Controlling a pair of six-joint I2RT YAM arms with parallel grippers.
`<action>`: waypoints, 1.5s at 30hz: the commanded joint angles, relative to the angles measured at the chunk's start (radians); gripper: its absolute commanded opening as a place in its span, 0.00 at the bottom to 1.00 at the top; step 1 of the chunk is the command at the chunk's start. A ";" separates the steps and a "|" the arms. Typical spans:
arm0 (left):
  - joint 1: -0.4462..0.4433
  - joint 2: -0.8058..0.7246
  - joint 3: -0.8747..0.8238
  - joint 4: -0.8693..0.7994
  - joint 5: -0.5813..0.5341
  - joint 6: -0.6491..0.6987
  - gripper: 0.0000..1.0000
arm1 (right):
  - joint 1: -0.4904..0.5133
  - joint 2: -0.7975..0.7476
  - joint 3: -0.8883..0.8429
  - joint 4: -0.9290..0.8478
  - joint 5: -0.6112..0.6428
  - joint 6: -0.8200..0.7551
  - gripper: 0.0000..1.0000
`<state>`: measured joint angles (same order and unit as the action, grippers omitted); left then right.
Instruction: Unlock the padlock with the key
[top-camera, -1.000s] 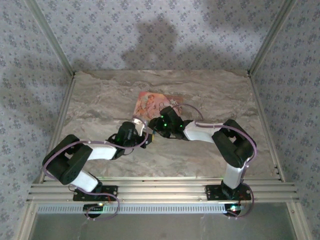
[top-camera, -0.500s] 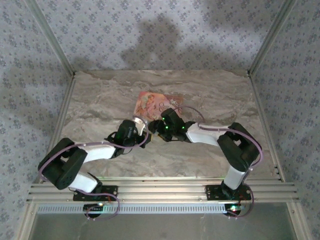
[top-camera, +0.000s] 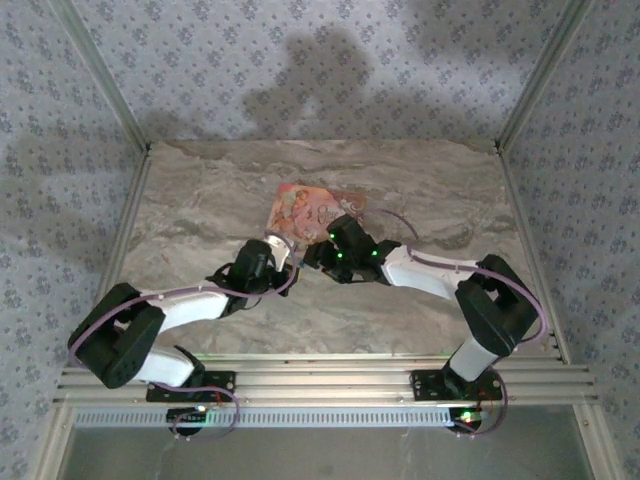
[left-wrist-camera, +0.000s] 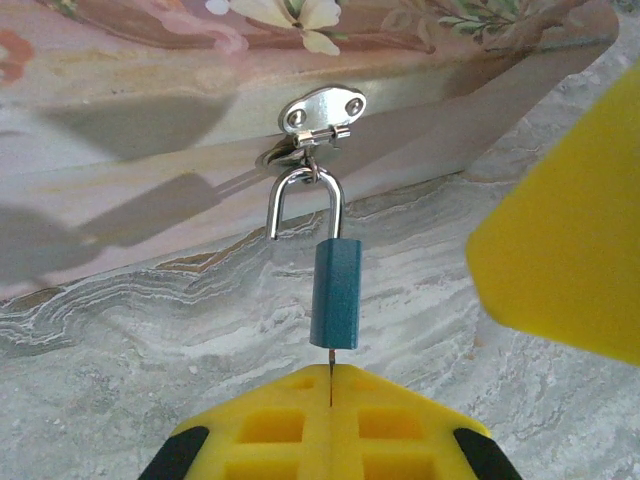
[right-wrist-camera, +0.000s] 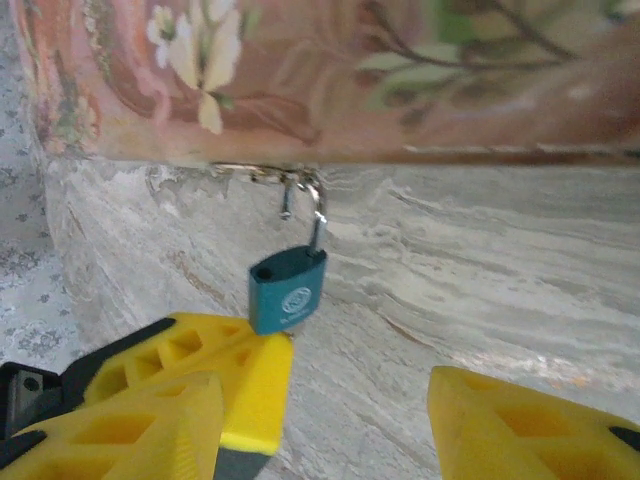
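Left wrist: the padlock (left-wrist-camera: 335, 292) lies just ahead of the closed left hand (left-wrist-camera: 330, 379) (pinching the key (left-wrist-camera: 328, 357)).

Key (left-wrist-camera: 328, 358) beneath padlock (left-wrist-camera: 335, 292) on hasp (left-wrist-camera: 322, 110)

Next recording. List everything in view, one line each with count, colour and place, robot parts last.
box: one, pink floral, mid-table, beyond both tools
hasp: one, silver, on the box's front wall
padlock: one, teal, shackle hooked in the hasp, one leg out of the body
key: one, thin metal blade, entering the padlock's underside
table: one, grey-beige marble pattern, under everything
arms: two, white with black joints, reaching from the near edge toward the box
left tool: one, yellow fingers, shut on the key
right tool: one, yellow fingers, open, beside the padlock
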<state>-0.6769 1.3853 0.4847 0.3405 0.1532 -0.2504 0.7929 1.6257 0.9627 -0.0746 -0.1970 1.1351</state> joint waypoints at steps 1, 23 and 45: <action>-0.016 -0.034 0.014 -0.004 -0.038 0.017 0.00 | 0.009 0.053 0.056 -0.022 -0.012 -0.022 0.56; -0.036 -0.070 -0.001 -0.004 -0.101 0.044 0.00 | 0.017 0.143 0.165 -0.057 -0.002 -0.014 0.47; -0.053 -0.014 0.003 0.037 -0.092 0.049 0.00 | 0.006 0.212 0.215 -0.093 0.021 -0.015 0.15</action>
<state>-0.7254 1.3647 0.4831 0.3454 0.0593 -0.2184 0.8051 1.8256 1.1481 -0.1318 -0.2058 1.1366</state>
